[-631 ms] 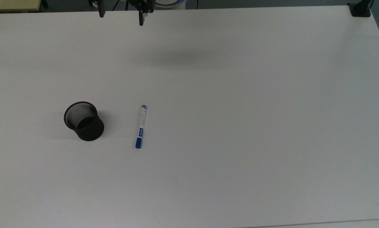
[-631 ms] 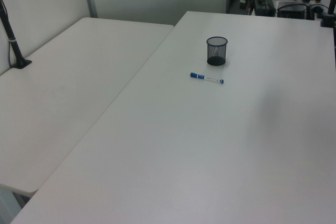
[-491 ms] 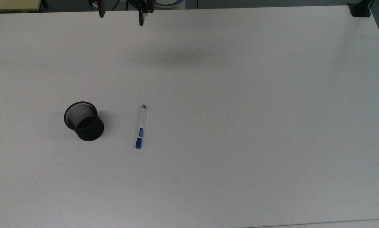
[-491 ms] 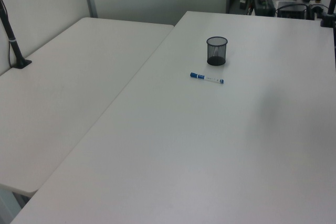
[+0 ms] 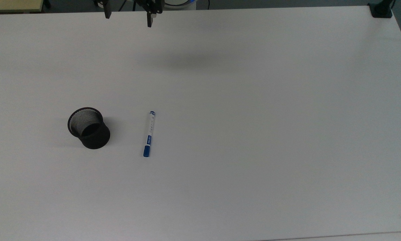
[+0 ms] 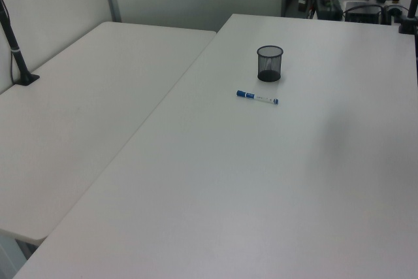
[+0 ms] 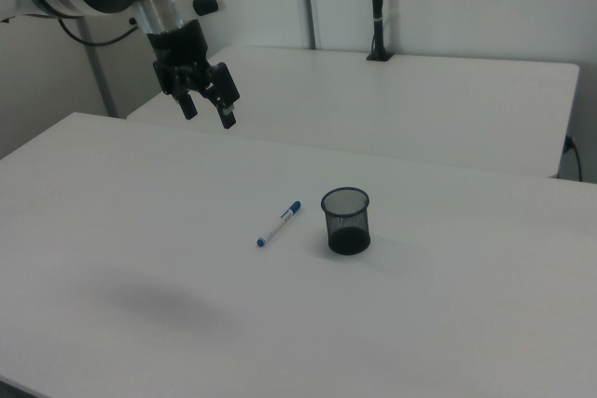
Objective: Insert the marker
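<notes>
Risk: slim round marker (image 5: 149,134) could roll or skid out from pinch if tool (image 5: 128,18) descends off-centre; tilted barrel could catch rim of mesh cup (image 5: 88,128) and tip it (light, unanchored). Tool high above tabletop (image 5: 254,100), fingers spread, empty. Marker flat on tabletop beside cup, apart. Long axis near-vertical in top view; capped end toward bottom edge.

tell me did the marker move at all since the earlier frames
No. In the top view the marker lies flat at the same spot right of the black mesh cup, same gap and angle.
</notes>
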You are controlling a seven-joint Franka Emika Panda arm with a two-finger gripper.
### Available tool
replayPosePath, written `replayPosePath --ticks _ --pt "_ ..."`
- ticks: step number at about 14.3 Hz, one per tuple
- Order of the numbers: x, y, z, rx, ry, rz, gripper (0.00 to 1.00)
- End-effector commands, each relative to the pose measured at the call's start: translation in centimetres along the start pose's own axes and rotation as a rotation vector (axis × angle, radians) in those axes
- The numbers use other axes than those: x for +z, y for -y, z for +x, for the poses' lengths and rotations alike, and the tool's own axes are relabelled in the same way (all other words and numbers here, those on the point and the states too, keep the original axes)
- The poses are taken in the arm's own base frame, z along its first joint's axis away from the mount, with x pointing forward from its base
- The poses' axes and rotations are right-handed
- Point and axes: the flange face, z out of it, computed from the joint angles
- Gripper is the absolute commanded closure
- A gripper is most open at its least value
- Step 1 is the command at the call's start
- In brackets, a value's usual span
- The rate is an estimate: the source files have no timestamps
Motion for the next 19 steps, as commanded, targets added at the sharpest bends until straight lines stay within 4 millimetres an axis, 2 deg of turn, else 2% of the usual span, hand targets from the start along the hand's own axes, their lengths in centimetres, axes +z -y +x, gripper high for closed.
replayPosePath --ticks 1,7,8,13,16,18,19 --pt "0.0 0.0 -0.2 -0.008 -0.007 0.004 0.00" --pt "0.0 -0.6 -0.1 -0.011 -0.010 0.003 0.00" --pt "0.6 -0.5 0.2 -0.017 -0.003 0.000 0.00" --pt "5.6 0.0 2.6 -0.181 0.037 -0.035 0.00" --pt "9.9 0.4 4.5 -0.199 0.038 -0.082 0.00" --pt "12.0 0.3 5.7 -0.183 0.012 -0.081 0.00" --pt "14.1 0.4 6.5 -0.154 -0.001 -0.081 0.00"
